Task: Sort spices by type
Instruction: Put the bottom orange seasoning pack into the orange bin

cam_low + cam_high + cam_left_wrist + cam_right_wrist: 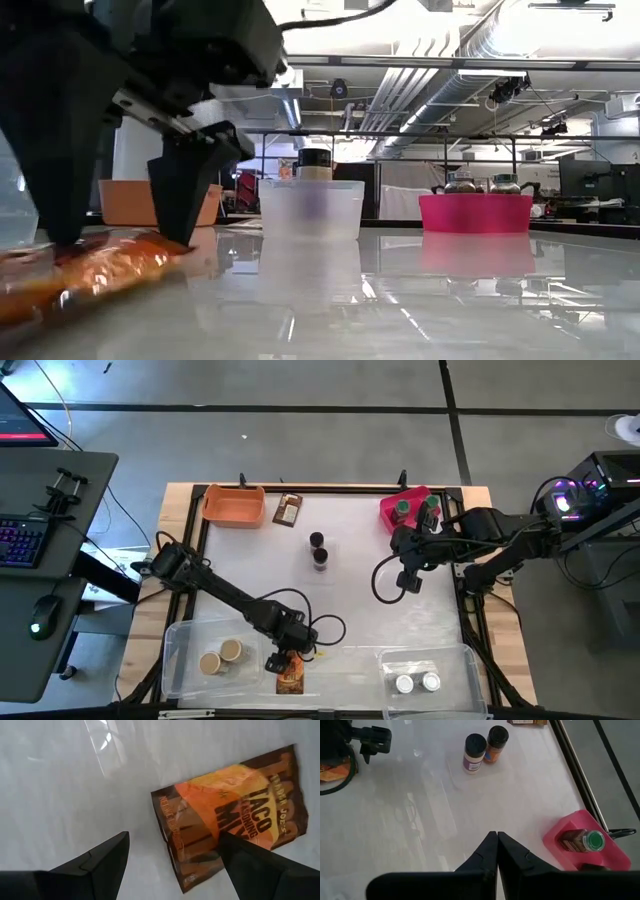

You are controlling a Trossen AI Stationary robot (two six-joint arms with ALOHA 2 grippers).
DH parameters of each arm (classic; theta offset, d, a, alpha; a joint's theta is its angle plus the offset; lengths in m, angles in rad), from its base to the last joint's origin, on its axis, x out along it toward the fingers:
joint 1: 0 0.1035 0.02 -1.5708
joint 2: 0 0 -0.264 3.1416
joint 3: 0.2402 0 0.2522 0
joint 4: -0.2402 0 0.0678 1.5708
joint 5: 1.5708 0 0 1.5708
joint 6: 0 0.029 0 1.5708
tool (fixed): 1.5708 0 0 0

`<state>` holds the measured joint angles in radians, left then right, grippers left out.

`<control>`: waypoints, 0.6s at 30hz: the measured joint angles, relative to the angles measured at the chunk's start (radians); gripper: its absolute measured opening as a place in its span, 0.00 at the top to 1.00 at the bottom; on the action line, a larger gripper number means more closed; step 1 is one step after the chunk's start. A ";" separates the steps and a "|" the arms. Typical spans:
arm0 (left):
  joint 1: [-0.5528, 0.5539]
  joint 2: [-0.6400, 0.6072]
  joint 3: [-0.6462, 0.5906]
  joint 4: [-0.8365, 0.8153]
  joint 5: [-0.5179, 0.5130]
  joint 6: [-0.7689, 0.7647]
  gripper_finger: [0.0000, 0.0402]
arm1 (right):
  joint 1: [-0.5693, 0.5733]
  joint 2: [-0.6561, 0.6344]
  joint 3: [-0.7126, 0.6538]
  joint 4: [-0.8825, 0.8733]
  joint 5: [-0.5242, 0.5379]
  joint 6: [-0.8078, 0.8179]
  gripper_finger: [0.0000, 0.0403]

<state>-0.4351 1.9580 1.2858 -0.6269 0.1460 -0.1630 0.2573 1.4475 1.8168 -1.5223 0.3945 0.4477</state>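
Orange-brown packet (232, 812): a taco seasoning mix pouch lying flat on the white table (350, 575) near its front edge, between the two clear tubs.
Left gripper (172, 855): down at the packet with fingers spread apart; one finger tip rests on the packet's edge, the other stands on bare table beside it. The low view shows both tips at the table surface, straddling one end of the pouch.
Right gripper (497, 851): fingers pressed together, holding nothing, hovering over the table's right half near the pink bin.
Pink bin (404, 507): far right corner, holding green-capped jars (402, 508).
Orange bin (233, 505): far left corner.
Second packet (288, 510): flat on the table just beside the orange bin.
Two dark-capped jars (318, 551): upright, touching or nearly so, around the table's middle towards the far side.
Left clear tub (190, 660): front left, holding two tan-capped jars (220, 657).
Right clear tub (450, 660): front right, holding two white-capped jars (417, 683).
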 joint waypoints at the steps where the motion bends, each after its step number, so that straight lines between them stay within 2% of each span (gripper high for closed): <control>1: 0.000 0.008 0.000 0.000 0.003 -0.002 0.27 | 0.000 0.000 0.000 0.000 0.000 0.000 1.00; 6: 0.001 0.025 0.003 0.004 0.009 -0.018 0.30 | 0.000 0.000 0.000 0.000 0.006 0.000 1.00; 10: 0.003 0.023 0.003 0.001 0.004 -0.019 0.42 | 0.000 0.000 0.000 0.000 0.006 0.000 1.00; 13: 0.009 0.022 0.003 -0.009 0.012 -0.018 0.57 | 0.000 0.000 0.000 0.000 0.007 0.000 1.00; 18: 0.045 0.013 0.003 -0.043 0.080 0.017 0.92 | 0.000 0.000 0.000 0.000 0.021 0.000 1.00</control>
<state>-0.3901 1.9707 1.2888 -0.6697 0.2258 -0.1456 0.2569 1.4475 1.8168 -1.5223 0.4158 0.4473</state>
